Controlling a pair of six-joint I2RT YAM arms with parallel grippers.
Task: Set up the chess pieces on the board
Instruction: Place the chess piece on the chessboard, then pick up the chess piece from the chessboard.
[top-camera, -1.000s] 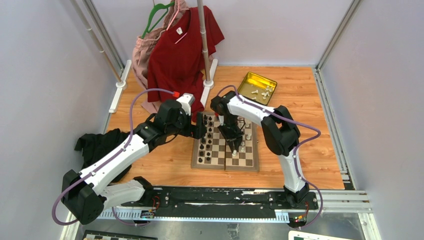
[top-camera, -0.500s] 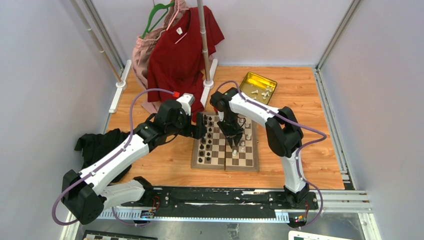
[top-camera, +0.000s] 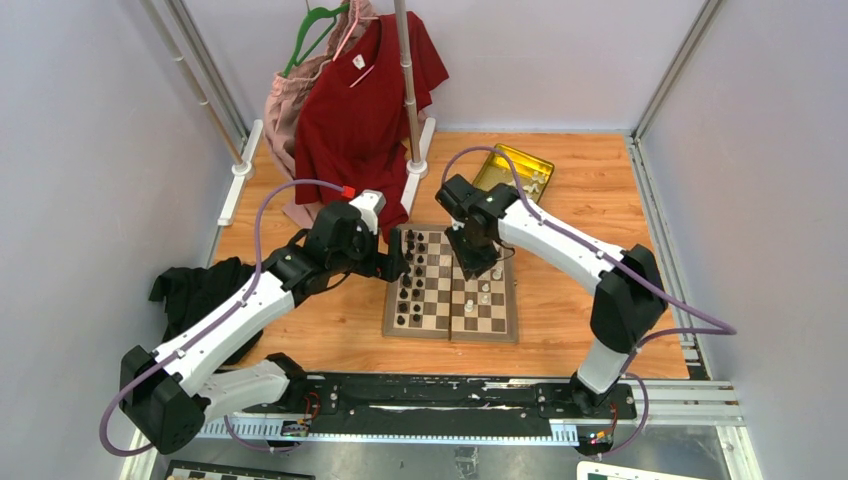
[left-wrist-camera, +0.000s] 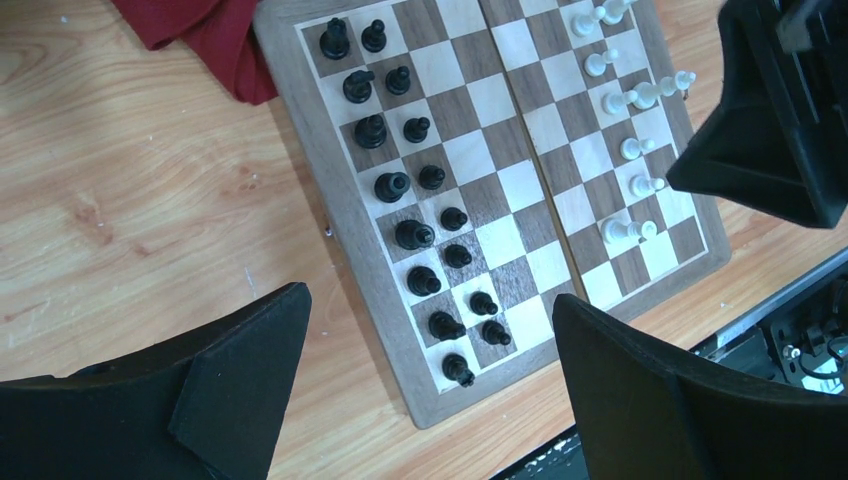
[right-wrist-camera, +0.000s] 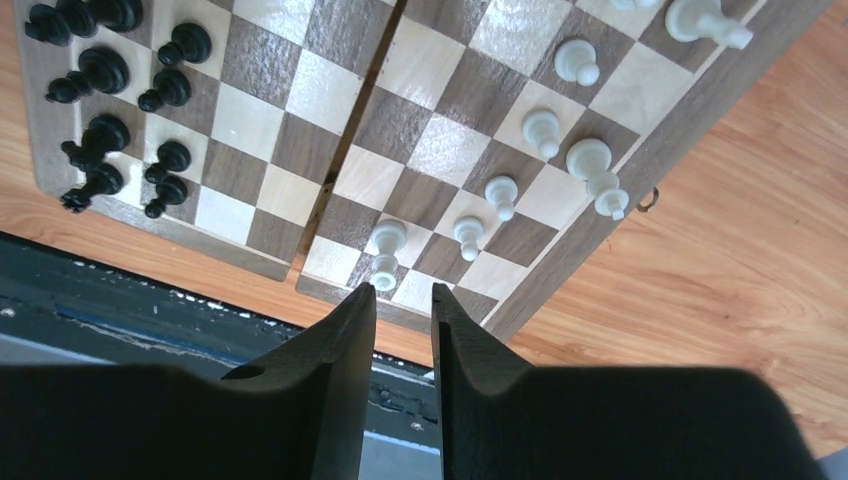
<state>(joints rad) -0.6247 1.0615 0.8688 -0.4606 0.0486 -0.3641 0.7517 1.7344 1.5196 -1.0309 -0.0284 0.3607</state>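
The board (top-camera: 450, 337) lies at the table's middle. Black figures fill its left two columns (left-wrist-camera: 415, 235). Several white chess pieces (top-camera: 486, 290) stand along its right side; they also show in the left wrist view (left-wrist-camera: 625, 230) and the right wrist view (right-wrist-camera: 385, 245). More white pieces lie in the gold tin (top-camera: 535, 183). My right gripper (right-wrist-camera: 403, 290) is above the board's right half (top-camera: 476, 262), jaws a narrow gap apart with nothing between them. My left gripper (left-wrist-camera: 430, 295) is wide open and empty over the board's left edge (top-camera: 400, 252).
A red shirt (top-camera: 365, 100) and a pink garment hang on a rack pole (top-camera: 405, 80) behind the board; the shirt's hem reaches the board's far left corner. A black cloth (top-camera: 200, 290) lies at the left. A black rail (top-camera: 450, 400) runs along the near edge.
My right gripper has lifted off the white pieces and drawn back toward the far side, its elbow swinging out to the right. My left arm has barely moved.
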